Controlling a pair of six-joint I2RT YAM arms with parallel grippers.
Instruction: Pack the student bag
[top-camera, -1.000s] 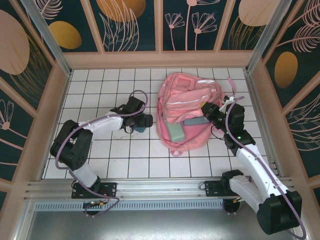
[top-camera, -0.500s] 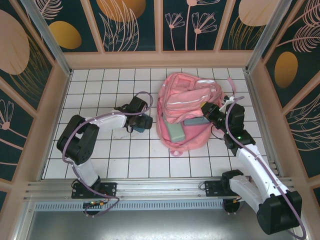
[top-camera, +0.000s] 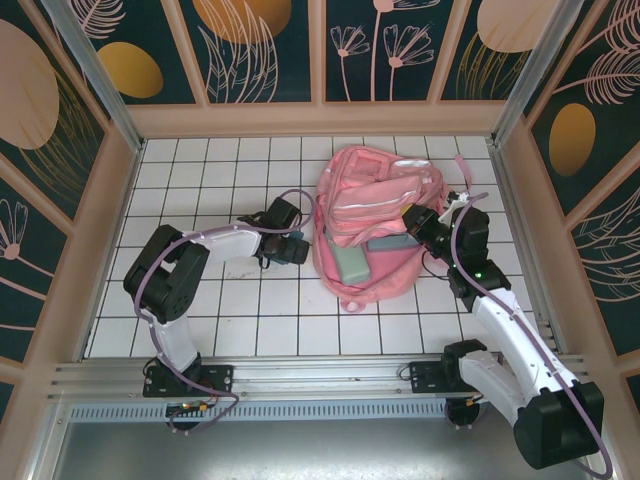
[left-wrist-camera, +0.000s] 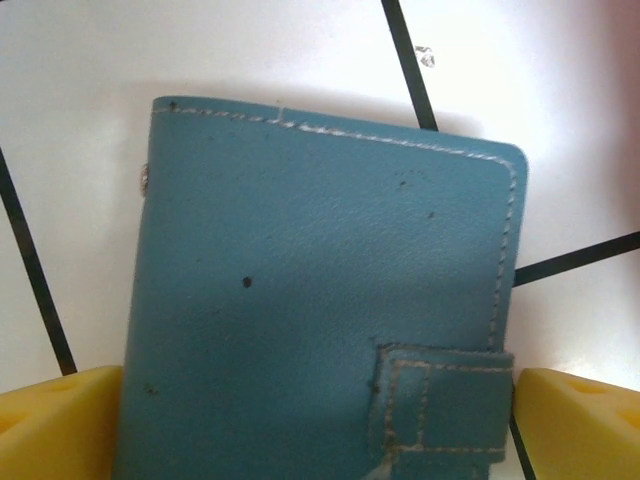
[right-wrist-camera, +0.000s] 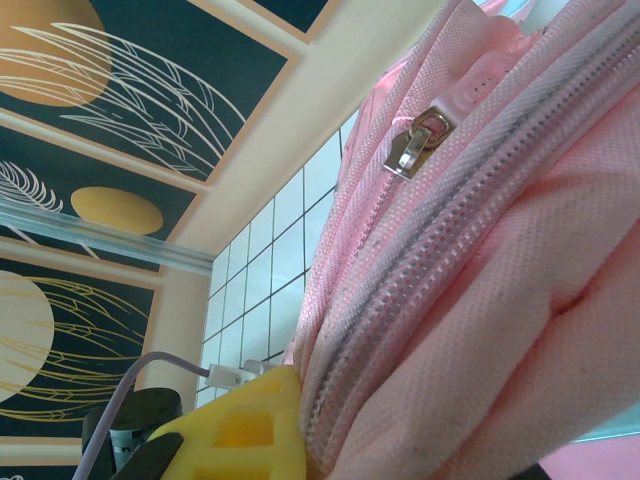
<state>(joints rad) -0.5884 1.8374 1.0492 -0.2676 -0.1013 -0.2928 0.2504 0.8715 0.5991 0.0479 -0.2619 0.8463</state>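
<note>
The student bag (top-camera: 380, 200) is a large pink backpack lying on the white tiled floor, its mouth facing the near edge. A mint-green pencil case (top-camera: 350, 263) and a grey item (top-camera: 388, 243) lie in the opening. My left gripper (top-camera: 296, 248) sits just left of the bag, open around a blue wallet (left-wrist-camera: 320, 290) with a stitched strap; yellow fingers (left-wrist-camera: 60, 410) flank its sides. My right gripper (top-camera: 418, 222) is shut on the bag's pink fabric (right-wrist-camera: 480, 300) beside the zipper, with one yellow finger (right-wrist-camera: 240, 430) showing. A metal zip pull (right-wrist-camera: 415, 145) hangs above.
Wooden walls (top-camera: 110, 220) with patterned panels enclose the tiled floor (top-camera: 200, 170) on three sides. A pink strap (top-camera: 466, 172) trails off the bag toward the right wall. The aluminium rail (top-camera: 320, 375) with the arm bases runs along the near edge.
My left gripper has lowered to the floor around the blue wallet, and its elbow has swung inward. The right arm and the bag have stayed still.
</note>
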